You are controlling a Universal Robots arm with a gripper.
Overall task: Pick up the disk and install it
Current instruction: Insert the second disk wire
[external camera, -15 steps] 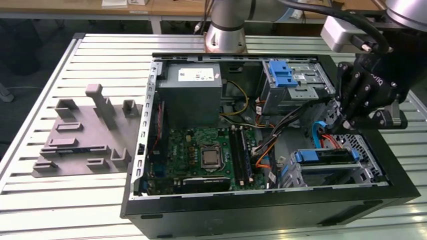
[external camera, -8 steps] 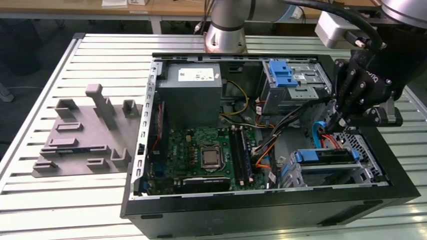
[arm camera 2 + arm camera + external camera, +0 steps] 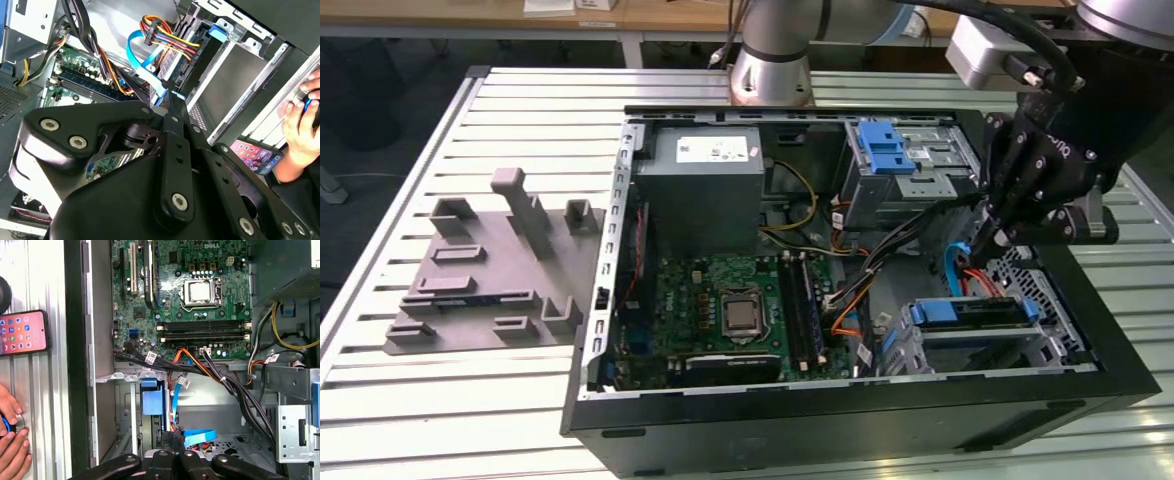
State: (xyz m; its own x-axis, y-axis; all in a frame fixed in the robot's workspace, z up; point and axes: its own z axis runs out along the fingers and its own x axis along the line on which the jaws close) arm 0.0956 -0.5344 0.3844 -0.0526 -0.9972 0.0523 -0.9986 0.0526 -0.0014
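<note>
- In the exterior view the claw [image 3: 1007, 238] hangs inside the open case [image 3: 854, 420], over its corner at the exterior view's right, with the arm [image 3: 774, 50] rising behind the case.
- In both wrist views the fingers look drawn together to a narrow tip, and nothing can be seen held between them.
- The disk [image 3: 970, 312] sits in a lower metal cage [image 3: 1061, 335], just below the claw in the exterior view and apart from it. Its blue bracket faces up.
- In the first wrist view the blue bracket of the disk [image 3: 152, 401] lies just beside the claw's tip [image 3: 170, 432], down in the cage slot.
- A blue flat cable [image 3: 145, 60] curls right by the tip [image 3: 169, 97] in the second wrist view. I cannot tell whether they touch.
- A person's hand [image 3: 12, 440] and a phone [image 3: 22, 332] lie on the table outside the case wall in the first wrist view. The second wrist view shows the same hand [image 3: 300, 125] and phone [image 3: 255, 152] beyond the cage.
- The exterior view alone takes in a grey moulded fixture [image 3: 494, 270], well away from the claw, past the case's far side.
- Inside the case, away from the claw, are the motherboard [image 3: 734, 310], a grey power box [image 3: 707, 175] and, nearer, an upper cage with a blue latch [image 3: 894, 150].
- Bundled wires [image 3: 200, 365] run from the board toward the claw.
</note>
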